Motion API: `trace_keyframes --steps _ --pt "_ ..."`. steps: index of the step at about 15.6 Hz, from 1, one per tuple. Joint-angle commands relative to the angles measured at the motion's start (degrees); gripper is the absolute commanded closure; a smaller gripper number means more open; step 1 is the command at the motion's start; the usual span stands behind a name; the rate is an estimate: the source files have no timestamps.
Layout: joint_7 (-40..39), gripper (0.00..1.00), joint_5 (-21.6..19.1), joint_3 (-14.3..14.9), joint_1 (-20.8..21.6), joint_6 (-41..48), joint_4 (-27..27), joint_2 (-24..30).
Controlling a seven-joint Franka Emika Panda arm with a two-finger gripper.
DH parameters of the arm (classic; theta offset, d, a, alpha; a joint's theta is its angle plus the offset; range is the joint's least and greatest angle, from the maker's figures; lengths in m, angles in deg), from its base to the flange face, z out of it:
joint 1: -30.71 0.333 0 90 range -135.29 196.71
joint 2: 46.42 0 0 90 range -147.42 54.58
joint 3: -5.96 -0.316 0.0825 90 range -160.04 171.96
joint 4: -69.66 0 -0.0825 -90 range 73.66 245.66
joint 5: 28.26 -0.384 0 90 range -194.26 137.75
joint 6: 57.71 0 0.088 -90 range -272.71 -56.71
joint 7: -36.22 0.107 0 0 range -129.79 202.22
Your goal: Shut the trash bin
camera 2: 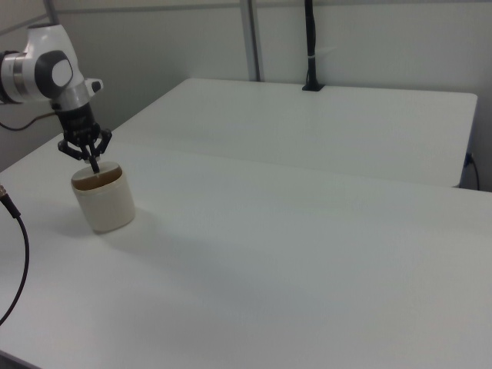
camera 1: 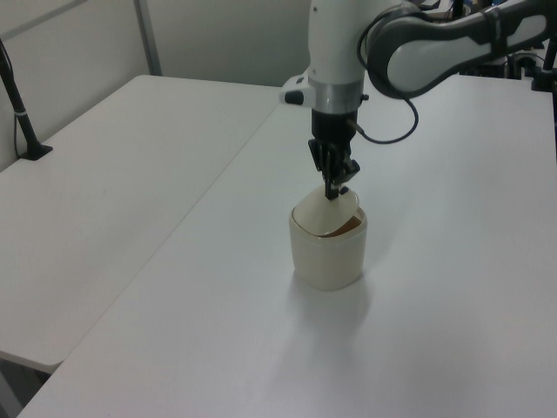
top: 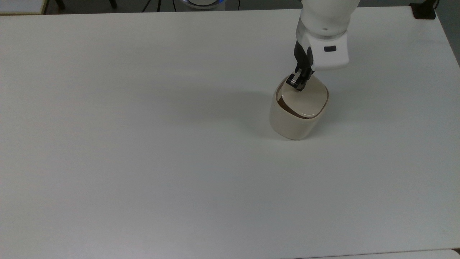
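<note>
The cream trash bin [top: 291, 124] stands on the white table [top: 143, 144], in the top view's right half. Its flat lid [top: 309, 99] lies almost level over the opening. A thin sliver of tan interior [top: 281, 104] still shows along the top view's left rim. My gripper [top: 296, 83] is shut and points down, its tips resting on the lid's far side. In the left view the gripper [camera 1: 333, 190] presses the slightly tilted lid [camera 1: 322, 213] atop the bin [camera 1: 326, 257]. In the right view the gripper [camera 2: 94, 164] meets the bin [camera 2: 104, 204] from above.
A second white table [camera 1: 104, 174] adjoins on the left view's left, with a black post [camera 1: 22, 122] clamped to it. A black clamp [top: 424, 10] sits at the top view's far right corner. A dark cable [camera 2: 19, 254] hangs at the right view's left edge.
</note>
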Motion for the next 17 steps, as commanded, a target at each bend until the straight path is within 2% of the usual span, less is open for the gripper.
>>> trace_keyframes --steps 1,8,12,15,17 --pt "-1.1 1.0 1.0 0.3 0.5 -0.1 2.1 -0.6" --pt "-0.6 1.0 1.3 0.3 0.6 -2.3 1.9 -2.7" --pt "0.6 1.0 0.9 0.3 -0.4 -0.9 2.3 2.5" --pt "4.1 0.87 0.9 -0.6 -3.8 2.7 2.6 6.2" --pt "7.3 0.78 1.0 -2.6 -6.6 4.7 4.0 9.5"
